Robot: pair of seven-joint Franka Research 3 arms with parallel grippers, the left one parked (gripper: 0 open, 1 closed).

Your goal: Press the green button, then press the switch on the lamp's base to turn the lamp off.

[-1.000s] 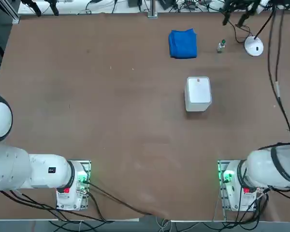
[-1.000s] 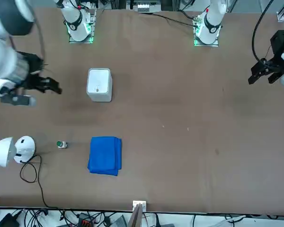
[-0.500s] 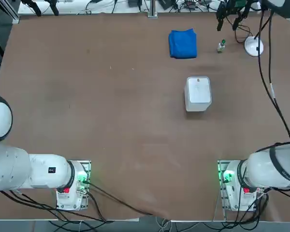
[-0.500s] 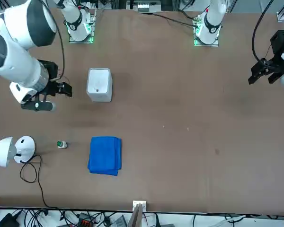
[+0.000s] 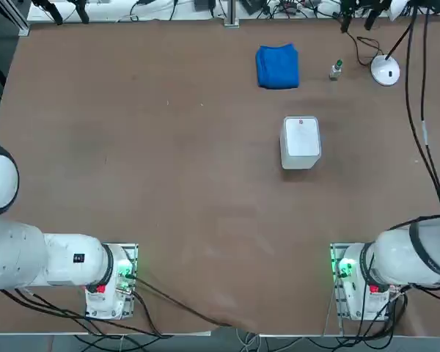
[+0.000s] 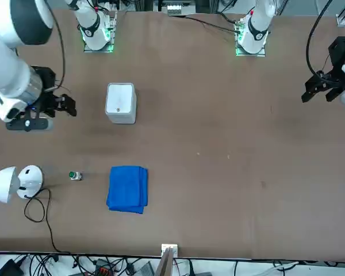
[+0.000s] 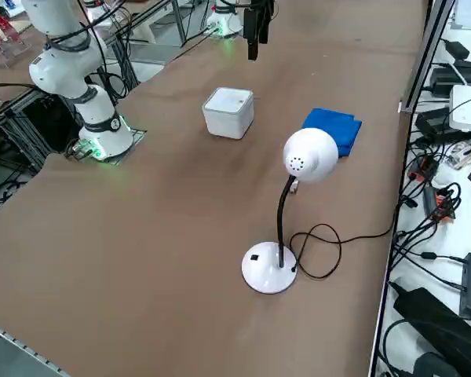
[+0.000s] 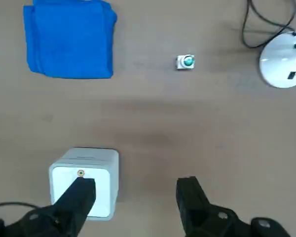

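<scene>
The green button (image 5: 336, 70) (image 6: 74, 175) (image 8: 187, 61) stands on the table between the blue cloth and the lamp's base (image 5: 386, 71) (image 6: 30, 178) (image 7: 268, 269) (image 8: 284, 68). The switch (image 7: 254, 257) (image 8: 291, 75) is a dark mark on that white disc, beside the thin black stem. The lamp head (image 7: 310, 155) bends over the table. My right gripper (image 5: 356, 19) (image 6: 66, 106) (image 7: 255, 33) (image 8: 134, 195) hangs high above the table, open and holding nothing. It is well clear of the button and the base.
A white rounded-square box (image 5: 301, 141) (image 6: 121, 102) (image 8: 85, 180) sits mid-table, below one finger in the wrist view. A folded blue cloth (image 5: 277, 66) (image 6: 127, 188) lies beside the button. The lamp's black cord (image 6: 37, 210) (image 7: 330, 247) loops toward the table's far edge.
My right arm swung toward the white box, then back toward the lamp side. Its fingers stay open. The button, lamp, box and cloth have not moved.
</scene>
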